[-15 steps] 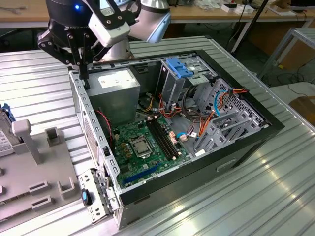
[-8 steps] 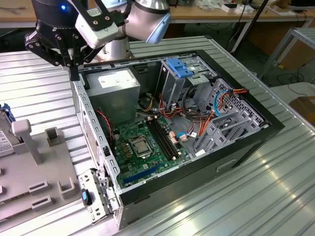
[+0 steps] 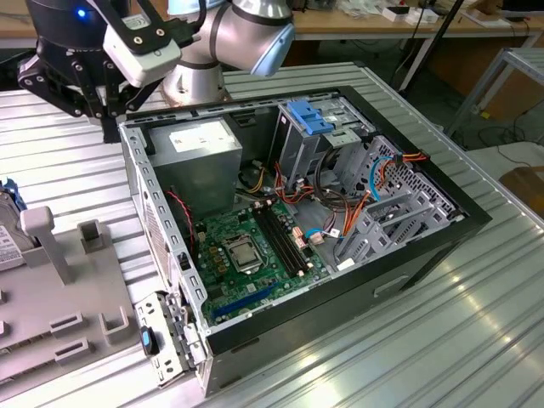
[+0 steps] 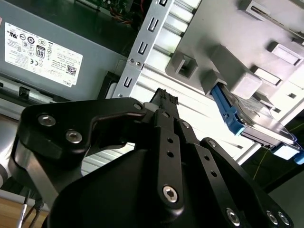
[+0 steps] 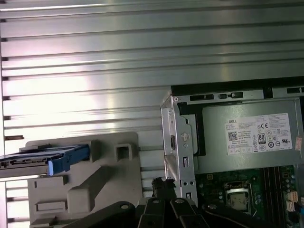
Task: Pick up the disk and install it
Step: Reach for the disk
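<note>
The disk (image 5: 42,159), a flat grey drive in a blue plastic carrier, lies on a grey fixture block (image 5: 95,185) on the ribbed metal table, beside the open computer case. In the second wrist view the disk (image 4: 254,123) sits at the fixture's far side, well away from my fingertips. At the exterior view's left edge only a sliver of the disk (image 3: 7,242) shows. My gripper (image 3: 110,127) hangs above the table by the case's back corner, near the power supply. In both wrist views its black fingers (image 4: 164,102) stand together with nothing between them.
The open case (image 3: 442,212) holds a green motherboard (image 3: 246,246), a grey power-supply box (image 3: 200,149) with a white label, a metal drive cage with blue tabs (image 3: 310,119) and orange cables. The grey fixture (image 3: 76,289) has upright posts. Ribbed table runs around it.
</note>
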Motion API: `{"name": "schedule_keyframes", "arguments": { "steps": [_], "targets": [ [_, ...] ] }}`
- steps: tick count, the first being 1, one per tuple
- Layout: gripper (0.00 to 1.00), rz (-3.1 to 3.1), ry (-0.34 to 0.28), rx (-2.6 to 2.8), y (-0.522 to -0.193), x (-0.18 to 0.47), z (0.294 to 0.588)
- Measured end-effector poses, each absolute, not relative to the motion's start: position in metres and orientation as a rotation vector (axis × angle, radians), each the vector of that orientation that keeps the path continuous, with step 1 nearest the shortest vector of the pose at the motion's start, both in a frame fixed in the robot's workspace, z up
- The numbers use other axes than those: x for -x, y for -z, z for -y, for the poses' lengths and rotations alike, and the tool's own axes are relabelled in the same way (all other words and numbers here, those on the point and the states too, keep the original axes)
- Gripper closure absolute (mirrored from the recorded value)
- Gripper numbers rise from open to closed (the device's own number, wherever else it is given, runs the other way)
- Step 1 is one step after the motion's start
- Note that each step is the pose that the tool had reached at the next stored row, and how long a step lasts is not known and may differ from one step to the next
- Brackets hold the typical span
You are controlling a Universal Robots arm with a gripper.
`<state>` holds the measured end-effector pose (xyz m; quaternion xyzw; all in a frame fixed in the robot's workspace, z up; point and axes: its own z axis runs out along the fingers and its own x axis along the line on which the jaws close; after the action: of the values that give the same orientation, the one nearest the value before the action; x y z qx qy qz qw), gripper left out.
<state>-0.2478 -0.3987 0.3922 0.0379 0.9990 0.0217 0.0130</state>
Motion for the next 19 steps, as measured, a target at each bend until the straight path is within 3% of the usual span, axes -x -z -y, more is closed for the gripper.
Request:
{"name": "schedule_keyframes", "arguments": {
  "steps": [19],
  "targets": [
    [0.89, -3.113, -0.068, -0.118, -0.392, 0.294, 0.399]
  ]
}}
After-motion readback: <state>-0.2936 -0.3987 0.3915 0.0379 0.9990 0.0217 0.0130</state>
